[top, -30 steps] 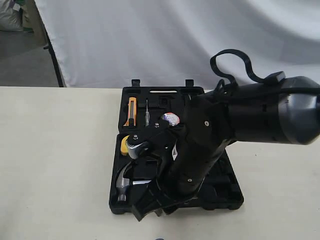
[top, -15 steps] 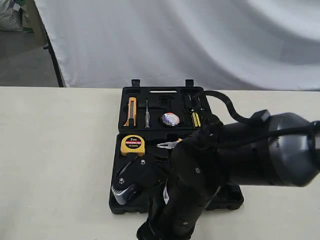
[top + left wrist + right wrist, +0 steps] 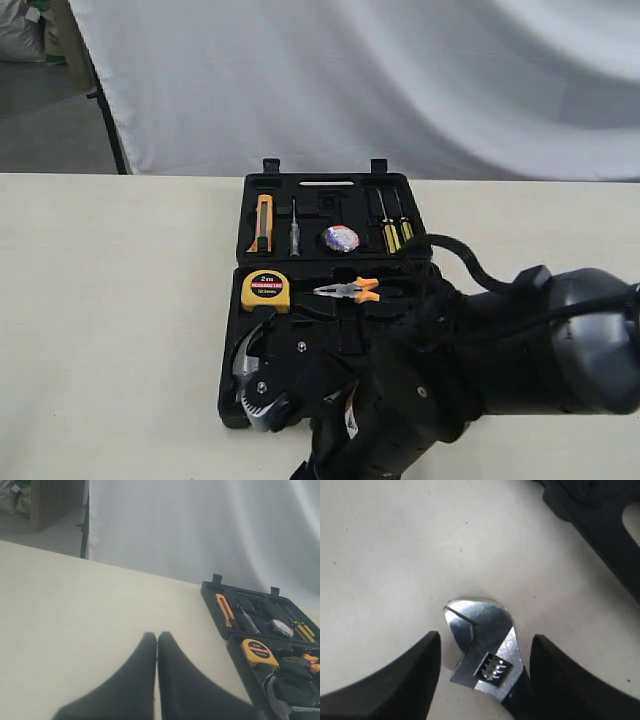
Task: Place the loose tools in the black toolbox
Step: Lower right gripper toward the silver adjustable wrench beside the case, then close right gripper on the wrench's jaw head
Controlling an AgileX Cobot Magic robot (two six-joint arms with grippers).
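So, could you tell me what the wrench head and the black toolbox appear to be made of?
The wrench head is likely polished, chrome-finished steel: it is silvery with bright reflections. The black toolbox is apparently moulded plastic with a matte finish: it has tool-shaped recesses and a dull, even sheen.

A pale cream worktop carries an open black toolbox, lying flat with both halves spread. A silver adjustable wrench lies on the bare surface near the toolbox.
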